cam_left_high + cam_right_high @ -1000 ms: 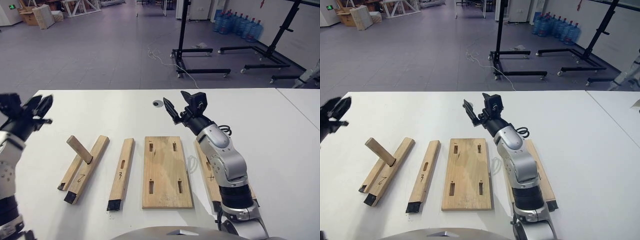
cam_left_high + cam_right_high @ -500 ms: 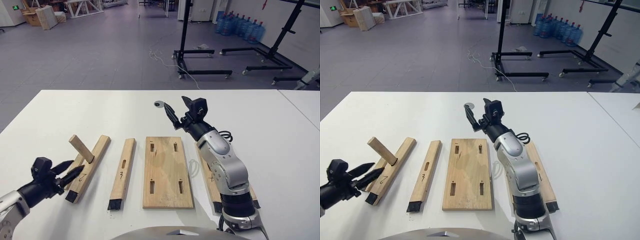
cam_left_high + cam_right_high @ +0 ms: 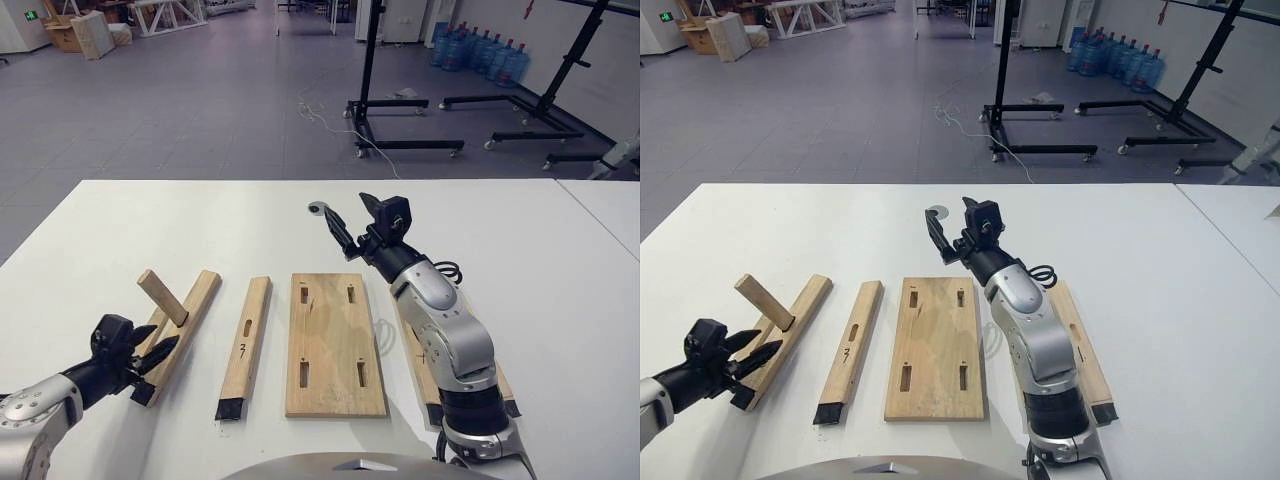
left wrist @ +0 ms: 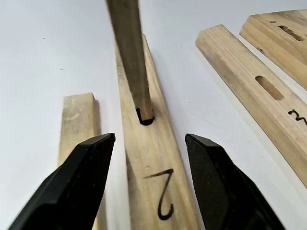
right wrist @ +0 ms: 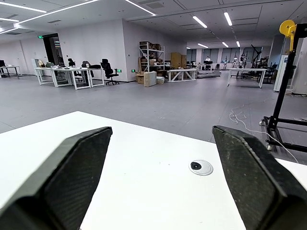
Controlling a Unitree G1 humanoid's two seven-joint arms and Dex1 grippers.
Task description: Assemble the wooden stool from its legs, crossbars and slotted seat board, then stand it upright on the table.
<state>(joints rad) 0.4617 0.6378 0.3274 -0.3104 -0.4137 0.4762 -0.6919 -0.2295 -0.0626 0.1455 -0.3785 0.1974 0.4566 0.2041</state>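
Observation:
The slotted seat board (image 3: 335, 345) lies flat mid-table. Left of it lies a leg marked 3 (image 3: 243, 345), then a leg marked 2 (image 3: 185, 320) with a short crossbar (image 3: 161, 297) standing tilted in its slot. A thinner bar (image 4: 76, 120) lies alongside leg 2. Another leg (image 3: 1080, 345) lies right of the board, partly hidden under my right arm. My left gripper (image 3: 158, 345) is open low over the near end of leg 2, its fingers (image 4: 72, 191) on either side of it. My right gripper (image 3: 352, 215) is open and empty above the table beyond the board's far end.
A round cable grommet (image 3: 317, 208) sits in the table (image 3: 520, 230) just past the right gripper. Black wheeled stands (image 3: 400, 100) and water bottles (image 3: 480, 50) are on the floor beyond the far edge. A second table (image 3: 610, 200) adjoins on the right.
My left arm has come down from high at the far left to table level, then moved rightward to the near end of leg 2. The right gripper has barely shifted.

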